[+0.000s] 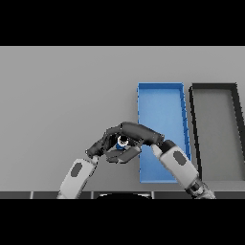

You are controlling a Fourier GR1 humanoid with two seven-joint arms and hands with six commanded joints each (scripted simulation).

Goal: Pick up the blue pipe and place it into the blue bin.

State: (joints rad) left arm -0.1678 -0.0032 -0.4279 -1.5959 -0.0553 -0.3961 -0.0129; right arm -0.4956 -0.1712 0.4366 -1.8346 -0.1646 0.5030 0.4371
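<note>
**Pipe held at the bin's near-left edge: what could slip**

Nearest us, at about 6 o'clock, both hands meet over the grey table (57, 95). Our right hand (139, 134) reaches in from 5 o'clock, its fingers curled over the blue pipe (122, 142), of which we see only a small blue and white end between the dark fingers. Our left hand (101, 146) comes in from 7 o'clock and lies close against the same spot; we cannot tell whether its fingers are curled round the pipe or only beside it.

The pipe sits just left of the blue bin (160, 100), not yet over it. We judge the main risk to be a weak hold: so little of the pipe shows that it could roll out of the fingers as the arm swings toward 3 o'clock. It might also strike the bin's left wall, or the two crowded hands could knock each other.

Farther off at 2 o'clock, the black bin (235, 124) stands just beside the blue one; overshooting could drop the pipe there.

We can read no writing, brand or label anywhere.
</note>
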